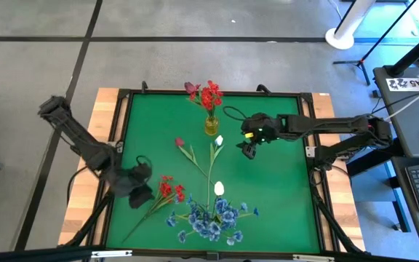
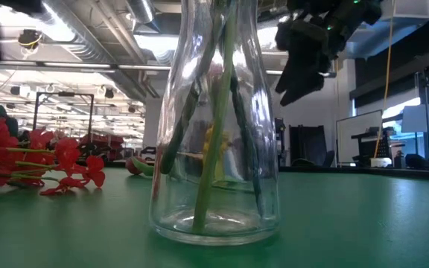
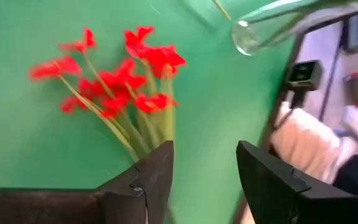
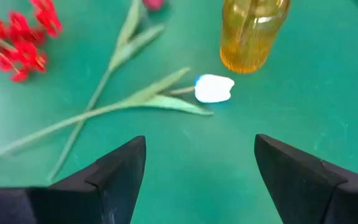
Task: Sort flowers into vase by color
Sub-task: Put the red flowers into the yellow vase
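Observation:
A yellow vase (image 1: 211,126) at the far middle holds red flowers (image 1: 210,95). A clear glass vase (image 2: 216,149) near the front edge holds blue flowers (image 1: 211,220); a white bud (image 1: 219,189) shows beside them. A white-budded flower (image 4: 214,88) and a pink rosebud stem (image 1: 184,148) lie crossed on the mat. A red cluster (image 3: 120,71) lies at the near left. My left gripper (image 3: 204,149) hovers open just short of its stems. My right gripper (image 4: 201,146) hangs open above the mat, near the white bud and the yellow vase (image 4: 252,34).
A black frame (image 1: 122,116) rims the green mat, with wooden boards outside it. The mat's right half (image 1: 282,196) is bare. In the low view the clear vase stands close in front, the red cluster (image 2: 47,164) to its left and my right gripper (image 2: 300,74) above.

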